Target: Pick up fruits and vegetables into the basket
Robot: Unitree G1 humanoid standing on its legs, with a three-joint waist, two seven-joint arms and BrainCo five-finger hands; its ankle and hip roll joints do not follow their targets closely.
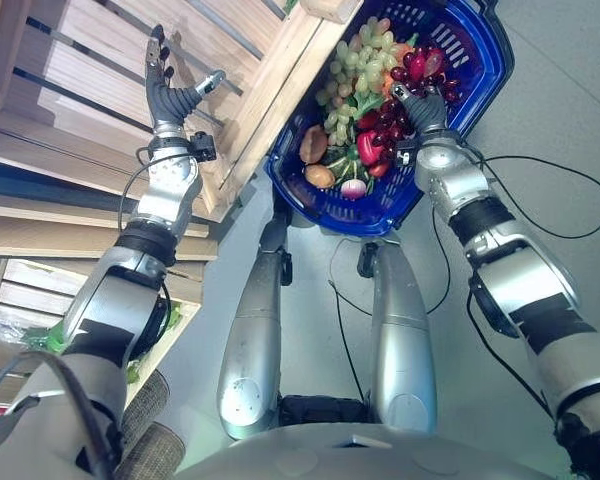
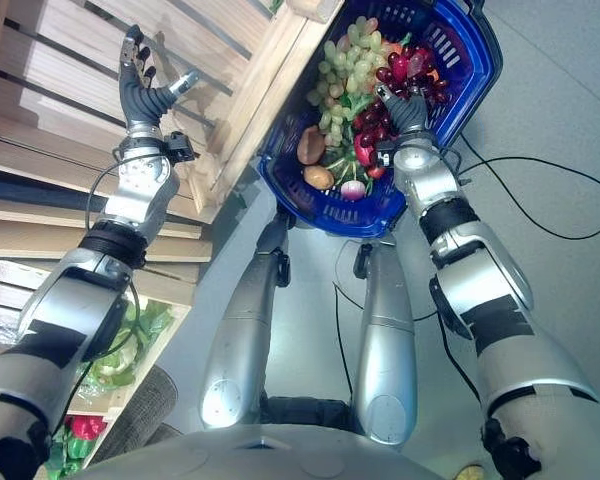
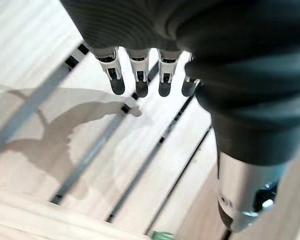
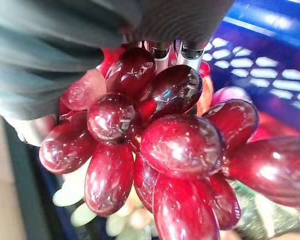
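Down at my one o'clock, on the grey floor (image 1: pixel 540 90), I see the blue basket (image 1: pixel 480 75) with its meshed wall, already loaded. Green grapes (image 1: pixel 355 60) fill its far left side, a brown fruit (image 1: pixel 313 145) and a smaller orange-brown one (image 1: pixel 320 176) lie at the near left, a pale round radish-like piece (image 1: pixel 354 187) sits at the near rim, and a red pepper-like piece (image 1: pixel 368 148) lies at the middle. My right hand (image 1: pixel 417 108) reaches into the basket from five o'clock, down among the red grapes (image 1: pixel 390 120). Its wrist view puts the glossy dark-red bunch (image 4: pixel 160 145) right against the palm, with silver fingers (image 4: pixel 190 52) just visible behind the top grapes; I cannot tell whether they curl round the bunch or merely rest on it.

Over at my eleven o'clock, my left hand (image 1: pixel 168 88) is raised in front of the slatted wooden crate (image 1: pixel 100 70), fingers straight and spread wide, thumb out to the side, holding nothing. Its wrist view shows the dark fingertips (image 3: pixel 140 90) clear of the pale slats (image 3: pixel 90 125). Lower at my eight o'clock, a shelf bin holds leafy greens (image 2: pixel 130 340) and something red (image 2: pixel 85 428).

I can read no label or writing on anything.
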